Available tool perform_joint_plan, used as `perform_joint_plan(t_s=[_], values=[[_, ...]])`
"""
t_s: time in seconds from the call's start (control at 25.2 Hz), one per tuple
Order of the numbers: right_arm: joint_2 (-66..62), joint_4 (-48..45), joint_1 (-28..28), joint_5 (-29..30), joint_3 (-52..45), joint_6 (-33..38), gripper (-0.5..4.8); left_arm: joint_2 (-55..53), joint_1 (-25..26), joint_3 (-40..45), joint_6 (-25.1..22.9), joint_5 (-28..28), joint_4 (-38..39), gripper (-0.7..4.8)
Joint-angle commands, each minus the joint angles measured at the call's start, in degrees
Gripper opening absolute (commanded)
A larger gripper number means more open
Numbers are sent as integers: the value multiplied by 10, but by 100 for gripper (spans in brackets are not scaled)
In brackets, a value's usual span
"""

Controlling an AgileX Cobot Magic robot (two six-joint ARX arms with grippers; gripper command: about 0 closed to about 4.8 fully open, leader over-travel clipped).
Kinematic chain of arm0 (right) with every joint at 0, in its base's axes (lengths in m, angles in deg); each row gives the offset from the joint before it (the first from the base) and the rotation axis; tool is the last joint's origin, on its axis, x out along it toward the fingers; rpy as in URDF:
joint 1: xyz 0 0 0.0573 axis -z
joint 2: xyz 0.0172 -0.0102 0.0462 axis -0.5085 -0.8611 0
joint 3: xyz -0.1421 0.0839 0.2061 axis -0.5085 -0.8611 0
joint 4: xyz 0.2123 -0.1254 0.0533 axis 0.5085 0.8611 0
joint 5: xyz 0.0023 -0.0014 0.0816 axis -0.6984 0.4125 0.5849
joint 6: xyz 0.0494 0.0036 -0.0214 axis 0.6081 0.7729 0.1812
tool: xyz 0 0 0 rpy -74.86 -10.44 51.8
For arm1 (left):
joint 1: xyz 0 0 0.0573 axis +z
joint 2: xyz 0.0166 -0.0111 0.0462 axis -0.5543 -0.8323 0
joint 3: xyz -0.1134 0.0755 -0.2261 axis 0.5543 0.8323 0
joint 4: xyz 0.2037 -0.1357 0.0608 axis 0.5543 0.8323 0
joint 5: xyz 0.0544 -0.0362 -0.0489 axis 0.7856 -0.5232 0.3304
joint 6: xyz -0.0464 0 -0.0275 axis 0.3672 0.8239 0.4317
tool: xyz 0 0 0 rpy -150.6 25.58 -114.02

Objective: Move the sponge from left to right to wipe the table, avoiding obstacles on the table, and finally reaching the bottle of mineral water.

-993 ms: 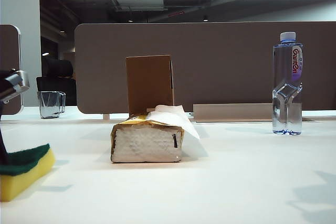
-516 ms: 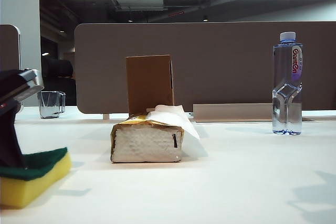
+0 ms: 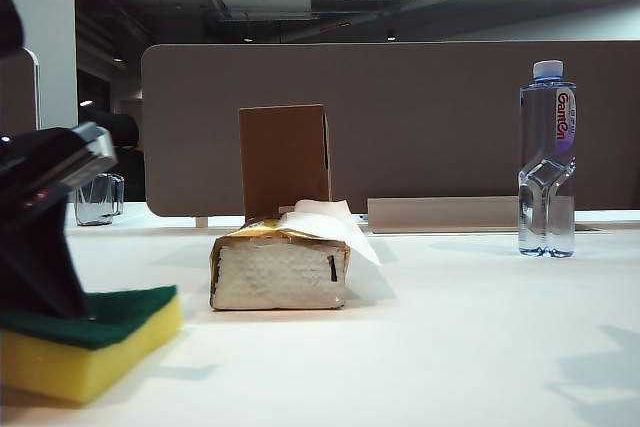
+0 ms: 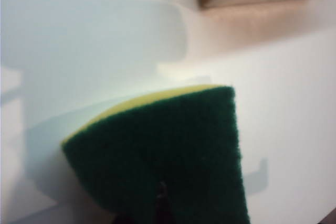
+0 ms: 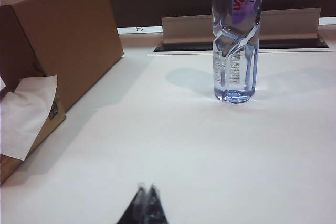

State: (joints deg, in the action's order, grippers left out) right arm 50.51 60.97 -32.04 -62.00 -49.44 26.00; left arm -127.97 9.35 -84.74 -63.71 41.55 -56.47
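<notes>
Blocking sponge (image 3: 90, 342): tissue pack (image 3: 280, 269), box (image 3: 285, 159); left tool (image 4: 160, 203), right tool (image 5: 144, 195) closed.

Green-topped yellow sponge (image 3: 90, 342) lies on white table (image 3: 450, 347), well left of upright bottle (image 3: 547, 162).

The exterior camera sits low, almost level with the table (image 3: 430, 347), looking across it toward the divider panels (image 3: 400, 127); the left gripper (image 3: 45, 287) looms large at its left edge.

The left wrist camera looks steeply down past the left gripper's closed jaws onto the sponge (image 4: 168, 156), very close, the image soft.

The right wrist camera looks forward and slightly down past the closed tips of the right gripper (image 5: 145, 203). Ahead of those jaws stand the bottle of mineral water (image 5: 236, 40) and cardboard box (image 5: 63, 30), both shared with the exterior view.
</notes>
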Motion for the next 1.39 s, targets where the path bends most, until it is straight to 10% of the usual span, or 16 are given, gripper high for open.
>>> perform_joint_plan(t_s=[0.04,1.39], values=[[1,-10,0,3,0,1,-1,-29,-31,0,33,10,-40,-6],[1,-10,0,3,0,14,-1,-146,-145,-46,125,4,-175,28]])
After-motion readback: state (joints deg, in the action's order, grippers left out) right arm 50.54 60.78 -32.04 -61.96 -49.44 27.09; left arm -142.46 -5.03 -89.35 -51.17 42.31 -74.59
